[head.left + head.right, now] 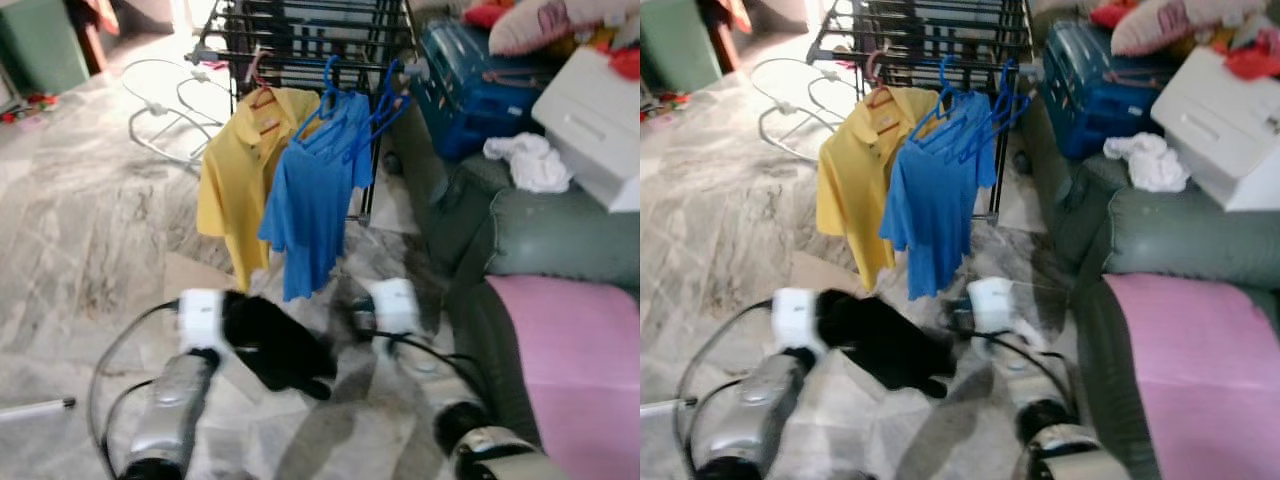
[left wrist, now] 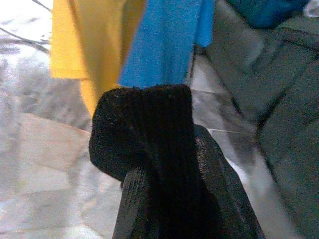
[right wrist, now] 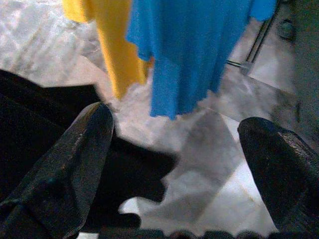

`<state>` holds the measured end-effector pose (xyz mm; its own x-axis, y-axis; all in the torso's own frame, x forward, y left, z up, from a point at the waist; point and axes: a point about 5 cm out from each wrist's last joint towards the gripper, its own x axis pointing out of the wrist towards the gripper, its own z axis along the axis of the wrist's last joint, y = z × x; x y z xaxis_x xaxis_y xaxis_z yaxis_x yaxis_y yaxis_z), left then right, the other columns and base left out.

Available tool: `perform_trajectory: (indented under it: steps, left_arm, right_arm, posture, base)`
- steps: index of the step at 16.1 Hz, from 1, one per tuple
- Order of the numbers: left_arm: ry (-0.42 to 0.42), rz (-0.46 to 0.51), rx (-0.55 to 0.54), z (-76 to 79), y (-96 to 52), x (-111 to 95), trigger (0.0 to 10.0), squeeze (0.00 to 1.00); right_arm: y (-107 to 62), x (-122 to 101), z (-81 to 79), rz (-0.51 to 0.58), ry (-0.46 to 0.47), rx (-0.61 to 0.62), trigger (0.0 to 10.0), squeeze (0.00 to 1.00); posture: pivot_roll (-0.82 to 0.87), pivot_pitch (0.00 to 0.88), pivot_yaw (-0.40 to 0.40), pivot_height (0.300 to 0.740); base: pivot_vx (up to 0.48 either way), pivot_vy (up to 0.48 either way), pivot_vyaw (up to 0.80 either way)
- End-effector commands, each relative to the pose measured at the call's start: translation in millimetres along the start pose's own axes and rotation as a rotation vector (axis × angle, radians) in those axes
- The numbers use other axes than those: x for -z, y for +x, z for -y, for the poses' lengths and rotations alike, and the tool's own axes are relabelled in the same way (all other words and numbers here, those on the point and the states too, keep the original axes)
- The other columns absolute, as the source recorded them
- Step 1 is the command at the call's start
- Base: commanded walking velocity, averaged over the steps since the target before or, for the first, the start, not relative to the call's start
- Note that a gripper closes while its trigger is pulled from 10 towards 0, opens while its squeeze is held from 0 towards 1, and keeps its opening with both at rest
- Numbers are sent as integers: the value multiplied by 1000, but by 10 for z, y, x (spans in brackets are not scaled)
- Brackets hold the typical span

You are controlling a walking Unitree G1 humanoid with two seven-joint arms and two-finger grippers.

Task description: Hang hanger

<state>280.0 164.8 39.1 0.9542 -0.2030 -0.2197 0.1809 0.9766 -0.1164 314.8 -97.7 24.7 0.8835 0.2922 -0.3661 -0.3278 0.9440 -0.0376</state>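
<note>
2 shirts hang on the black rack — a yellow shirt on a red hanger, a blue shirt on a blue hanger just beside it. One more blue hanger hangs near the rail's right end. Down low, the left gripper is clamped on a black cloth — bunched over its fingers. Right gripper beside it, fingers spread wide, holding nothing, above the marble floor. Green sofa to the right.
</note>
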Motion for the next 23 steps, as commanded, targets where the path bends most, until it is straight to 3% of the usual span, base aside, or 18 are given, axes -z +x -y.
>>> perform_trajectory:
  steps: [1, 7, 10, 13, 16, 18, 23]
  left_arm:
    - [6, 30, 37, 103, 50, -53, 10000, 0]
    - [107, -37, 43, -51, 89, 49, 10000, 0]
    - [74, -18, 1, -119, 112, 45, 10000, 0]
    - [78, 30, 53, -15, 181, -38, 10000, 0]
    - [74, 58, 127, 103, 224, -99, 10000, 0]
    - [67, 57, 136, 113, 222, -82, 10000, 0]
    - [83, 31, 207, 246, 272, -57, 10000, 0]
  right_arm:
    - [-28, 0, 185, -4, -9, 48, 10000, 0]
    - [-37, 6, 214, 6, 23, 73, 10000, 0]
    - [-52, 12, 231, 24, 56, 104, 10000, 0]
    - [-65, -68, 287, 79, 79, 141, 10000, 0]
    - [-89, -122, 306, 111, 65, 144, 10000, 0]
    - [-121, -67, 311, 104, 50, 153, 10000, 0]
    - [-274, 4, 316, 133, 42, 178, 10000, 0]
  posture:
    - [18, 64, -53, 740]
    - [-24, 19, -19, 740]
    - [-70, 0, -1, 740]
    - [-115, 0, 11, 740]
    - [-134, 55, -10, 740]
    - [-162, 74, 2, 740]
    - [-250, 97, 54, 740]
  base:
    - [240, 416, 0]
    - [41, 421, 0]
    - [0, 0, 0]
    - [0, 0, 0]
    - [0, 0, -800]
    - [289, 0, -800]
    - [376, 0, 0]
